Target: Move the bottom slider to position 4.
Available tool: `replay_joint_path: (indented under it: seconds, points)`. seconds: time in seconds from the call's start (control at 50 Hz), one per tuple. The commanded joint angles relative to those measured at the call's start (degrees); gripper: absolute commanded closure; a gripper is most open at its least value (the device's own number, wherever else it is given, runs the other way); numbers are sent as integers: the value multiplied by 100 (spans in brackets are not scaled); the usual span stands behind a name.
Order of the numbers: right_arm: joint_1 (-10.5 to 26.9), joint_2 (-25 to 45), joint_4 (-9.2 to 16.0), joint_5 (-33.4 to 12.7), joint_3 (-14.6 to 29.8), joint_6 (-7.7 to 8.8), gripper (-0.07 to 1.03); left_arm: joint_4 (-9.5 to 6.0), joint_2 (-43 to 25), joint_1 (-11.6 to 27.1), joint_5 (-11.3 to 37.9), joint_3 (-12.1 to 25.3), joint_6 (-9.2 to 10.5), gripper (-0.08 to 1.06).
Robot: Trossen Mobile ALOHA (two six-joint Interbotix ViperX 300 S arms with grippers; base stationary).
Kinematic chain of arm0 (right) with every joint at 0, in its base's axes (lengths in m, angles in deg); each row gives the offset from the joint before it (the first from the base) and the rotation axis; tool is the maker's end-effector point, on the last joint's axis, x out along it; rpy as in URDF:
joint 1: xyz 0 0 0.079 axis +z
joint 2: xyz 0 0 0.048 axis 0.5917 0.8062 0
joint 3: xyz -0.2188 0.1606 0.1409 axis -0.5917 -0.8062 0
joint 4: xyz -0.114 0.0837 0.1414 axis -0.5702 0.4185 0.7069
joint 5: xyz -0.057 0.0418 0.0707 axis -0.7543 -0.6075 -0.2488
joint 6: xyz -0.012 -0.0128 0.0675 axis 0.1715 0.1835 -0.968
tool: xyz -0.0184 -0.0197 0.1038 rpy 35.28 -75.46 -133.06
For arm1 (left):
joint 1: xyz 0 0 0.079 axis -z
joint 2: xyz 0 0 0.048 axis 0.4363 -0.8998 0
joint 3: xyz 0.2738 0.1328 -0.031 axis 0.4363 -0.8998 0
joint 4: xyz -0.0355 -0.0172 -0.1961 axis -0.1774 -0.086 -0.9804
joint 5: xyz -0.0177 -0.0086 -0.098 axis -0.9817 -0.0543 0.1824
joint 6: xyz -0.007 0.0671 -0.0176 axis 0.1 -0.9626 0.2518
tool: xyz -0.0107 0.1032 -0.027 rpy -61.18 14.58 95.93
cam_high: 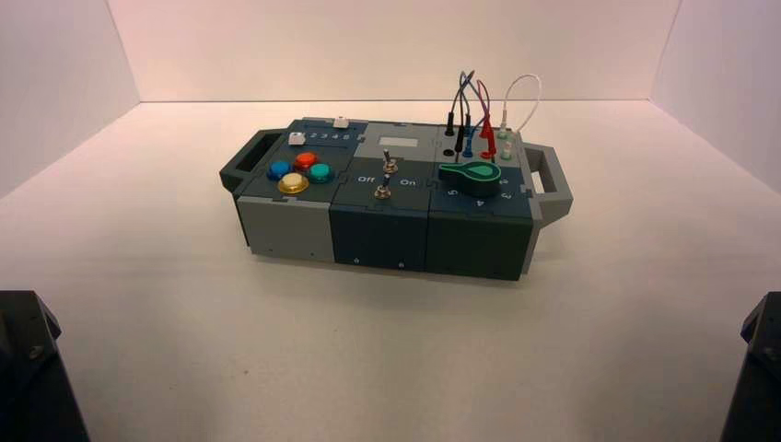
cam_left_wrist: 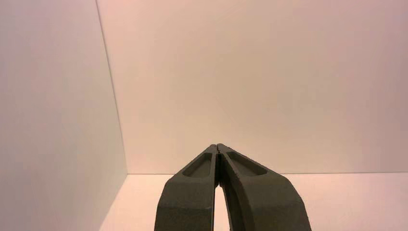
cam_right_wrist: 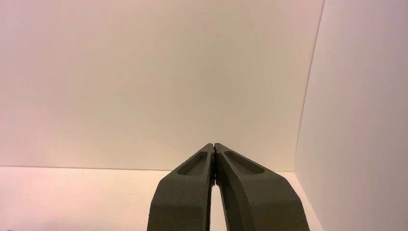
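The box (cam_high: 285,230) stands in the middle of the table. The bottom slider (cam_high: 297,139), a bright white knob, sits at the box's far left, above the coloured buttons, with a row of white digits beside it on its dark teal track. The digit 4 (cam_high: 336,136) lies in that row. My left gripper (cam_left_wrist: 218,146) is shut and empty, facing the white wall, with the left arm (cam_high: 28,368) parked at the near left. My right gripper (cam_right_wrist: 213,145) is shut and empty, with the right arm (cam_high: 760,364) parked at the near right. Both are far from the box.
A duller white slider knob (cam_high: 342,122) sits behind the bottom one. The box also bears blue, red, teal and yellow buttons (cam_high: 295,182), two toggle switches (cam_high: 390,166), a green dial (cam_high: 471,173) and plugged wires (cam_high: 474,110). A dark handle sticks out at the left end and a grey one at the right.
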Motion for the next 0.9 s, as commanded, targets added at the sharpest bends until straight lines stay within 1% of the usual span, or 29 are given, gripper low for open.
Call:
replay_joint_path:
  seconds: [0.02,0.28,0.9]
  points:
    - [18,35,9,35,158,18,99,0,-18,9,-35,149,-26,100]
    - [18,35,9,26,176,44,99,0,-26,9,-35,141,-97,100]
    - [18,53,18,0,167,44,99,0,-18,9,-26,141,-97,100]
